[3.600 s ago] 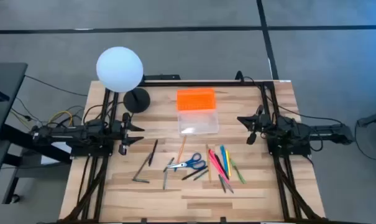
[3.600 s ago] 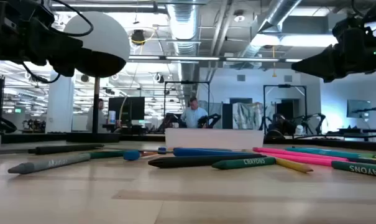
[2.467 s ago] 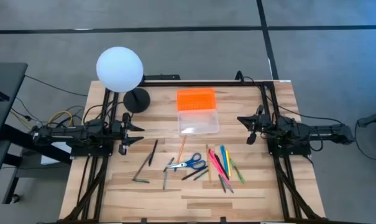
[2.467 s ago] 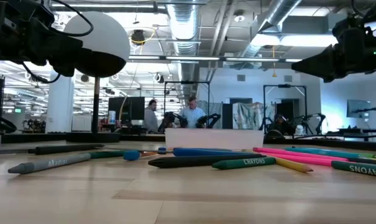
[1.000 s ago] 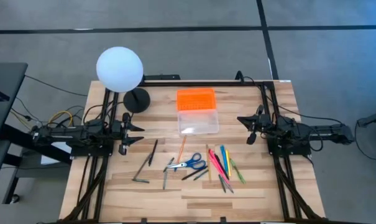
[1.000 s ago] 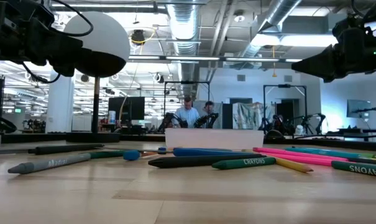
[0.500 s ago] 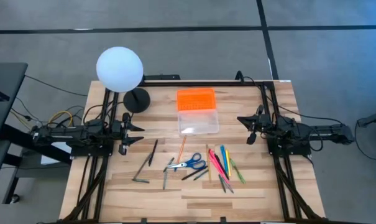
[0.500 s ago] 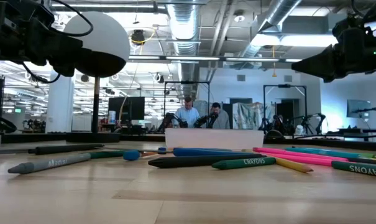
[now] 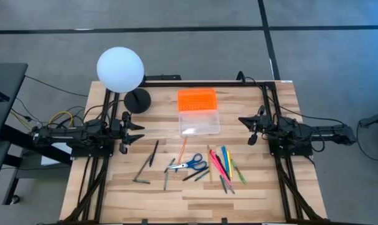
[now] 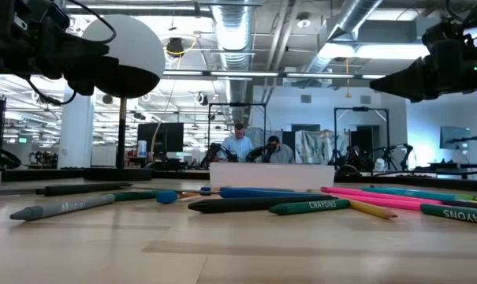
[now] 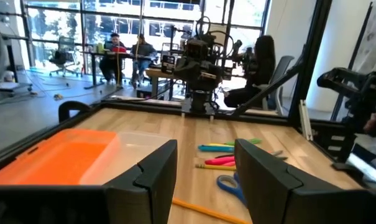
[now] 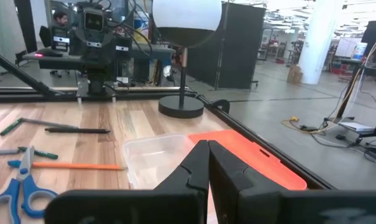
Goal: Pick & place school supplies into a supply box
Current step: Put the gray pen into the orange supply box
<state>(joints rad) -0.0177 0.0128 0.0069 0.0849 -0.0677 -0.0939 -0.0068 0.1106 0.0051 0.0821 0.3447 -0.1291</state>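
Supply box long axis runs front-back, orange lid rearward; left fingers spread, right fingers pressed together.

The whole table is seen from straight above in the high view, with both arms at 9 and 3 o'clock. In the low view the tabletop is skimmed level, the nearest crayons lying close, the room shown behind. From each wrist the table is looked across toward the opposite arm. The supply box is shared by the high view and both wrist views; the scissors too.
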